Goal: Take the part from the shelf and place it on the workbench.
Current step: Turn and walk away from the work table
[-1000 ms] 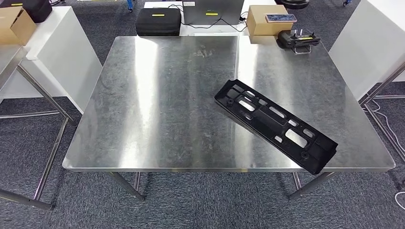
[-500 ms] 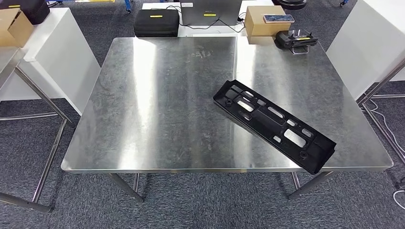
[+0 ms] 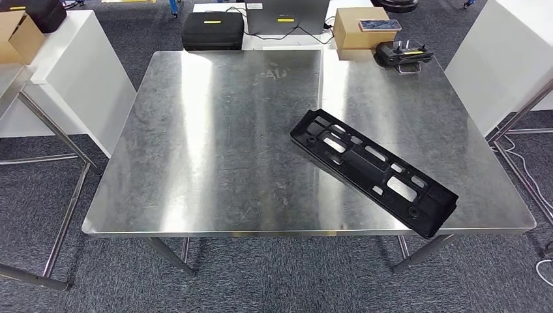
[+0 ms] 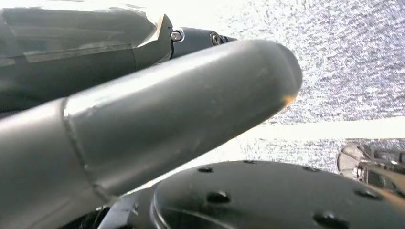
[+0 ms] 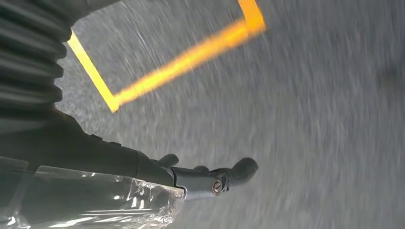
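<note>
right hand point(image 5: 143, 167) with nothing in its dark fingers point(image 5: 239, 171), above blurred grey carpet point(image 5: 325, 119), orange tape lines point(image 5: 191, 57) on it

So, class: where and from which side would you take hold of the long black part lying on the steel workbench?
Probably the black part's near end, which slightly overhangs the workbench's front edge: come from the front right, closing on its narrow width, since it lies flat and diagonal.

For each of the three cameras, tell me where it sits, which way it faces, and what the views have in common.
Head view: high on the robot, looking forward and down at the steel workbench with the black part on it.
Left wrist view: behind the left hand, facing grey carpet.
Right wrist view: behind the right hand, facing carpet and orange tape.
Shared: both wrist views show carpet.
</note>
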### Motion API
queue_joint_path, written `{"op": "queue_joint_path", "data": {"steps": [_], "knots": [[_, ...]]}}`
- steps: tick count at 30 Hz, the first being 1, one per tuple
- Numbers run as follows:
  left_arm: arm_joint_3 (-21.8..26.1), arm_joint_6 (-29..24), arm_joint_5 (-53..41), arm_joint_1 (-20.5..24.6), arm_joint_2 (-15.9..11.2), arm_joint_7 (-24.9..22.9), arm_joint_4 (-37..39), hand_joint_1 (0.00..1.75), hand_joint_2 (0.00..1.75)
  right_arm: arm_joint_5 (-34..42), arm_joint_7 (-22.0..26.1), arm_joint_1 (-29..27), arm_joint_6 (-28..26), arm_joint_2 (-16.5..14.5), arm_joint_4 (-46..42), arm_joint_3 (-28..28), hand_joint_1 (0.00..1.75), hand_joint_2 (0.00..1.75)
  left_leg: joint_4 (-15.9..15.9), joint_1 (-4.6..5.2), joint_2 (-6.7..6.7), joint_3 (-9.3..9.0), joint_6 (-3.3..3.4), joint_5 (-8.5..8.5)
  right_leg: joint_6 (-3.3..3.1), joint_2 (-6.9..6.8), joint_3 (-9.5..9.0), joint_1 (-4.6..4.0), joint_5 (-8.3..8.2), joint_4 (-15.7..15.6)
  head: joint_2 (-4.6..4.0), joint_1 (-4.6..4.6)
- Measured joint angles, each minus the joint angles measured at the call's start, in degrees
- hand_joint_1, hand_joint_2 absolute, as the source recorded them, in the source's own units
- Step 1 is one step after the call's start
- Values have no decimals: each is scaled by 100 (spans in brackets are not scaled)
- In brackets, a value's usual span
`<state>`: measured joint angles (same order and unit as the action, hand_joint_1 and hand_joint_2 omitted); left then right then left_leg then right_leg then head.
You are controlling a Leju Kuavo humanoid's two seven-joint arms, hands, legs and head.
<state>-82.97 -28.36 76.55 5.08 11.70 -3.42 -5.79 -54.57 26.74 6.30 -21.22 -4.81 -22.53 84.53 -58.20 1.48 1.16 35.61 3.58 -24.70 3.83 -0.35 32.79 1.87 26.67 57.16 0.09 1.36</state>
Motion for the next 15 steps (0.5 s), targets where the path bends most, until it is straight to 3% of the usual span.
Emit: {"op": "queue_joint_path", "data": {"steps": [15], "knots": [[-17,-300,178,-8,12,29,0,0,0,-539,-258,19,417,-403,611,-731,0,0,0,3,0,-4,0,0,0,0,3,3,2,-6,0,-1]]}}
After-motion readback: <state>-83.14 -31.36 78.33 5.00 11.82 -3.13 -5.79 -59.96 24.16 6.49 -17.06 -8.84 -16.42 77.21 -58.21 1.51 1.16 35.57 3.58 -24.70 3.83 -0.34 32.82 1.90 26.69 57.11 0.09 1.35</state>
